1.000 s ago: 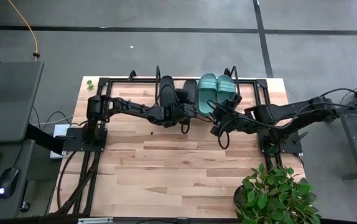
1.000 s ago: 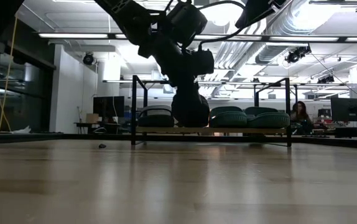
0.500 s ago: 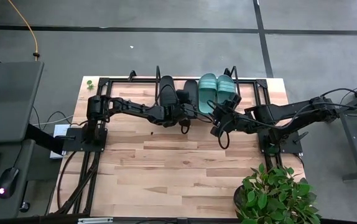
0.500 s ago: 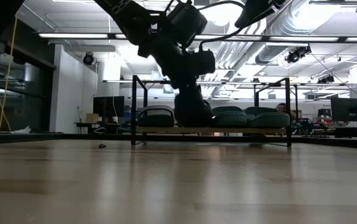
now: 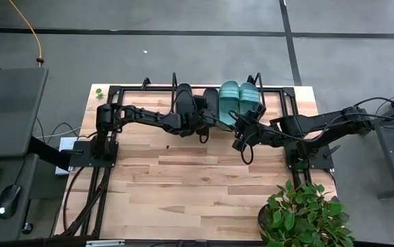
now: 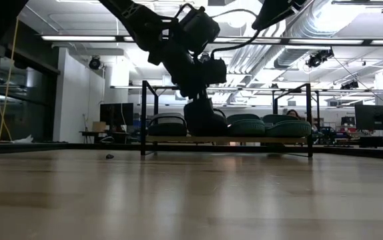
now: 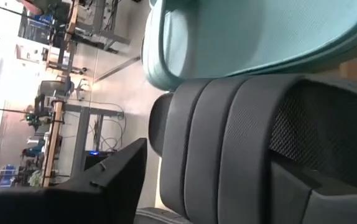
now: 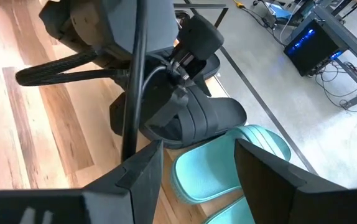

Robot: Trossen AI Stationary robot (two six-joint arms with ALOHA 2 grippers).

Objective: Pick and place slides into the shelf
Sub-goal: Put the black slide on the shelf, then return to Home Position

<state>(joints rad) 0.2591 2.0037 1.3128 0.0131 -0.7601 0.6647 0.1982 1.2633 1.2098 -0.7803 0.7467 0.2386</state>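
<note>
1. Second black slide sits on the shelf, directly under my left gripper, beside the teal pair.
2. Left jaws spread, nothing held.
3. Right gripper just short of the teal pair, jaws apart, empty.

Four slides lie side by side on the shelf.

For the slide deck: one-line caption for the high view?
Left gripper at the second black slide on the shelf, beside two teal slides.
</note>
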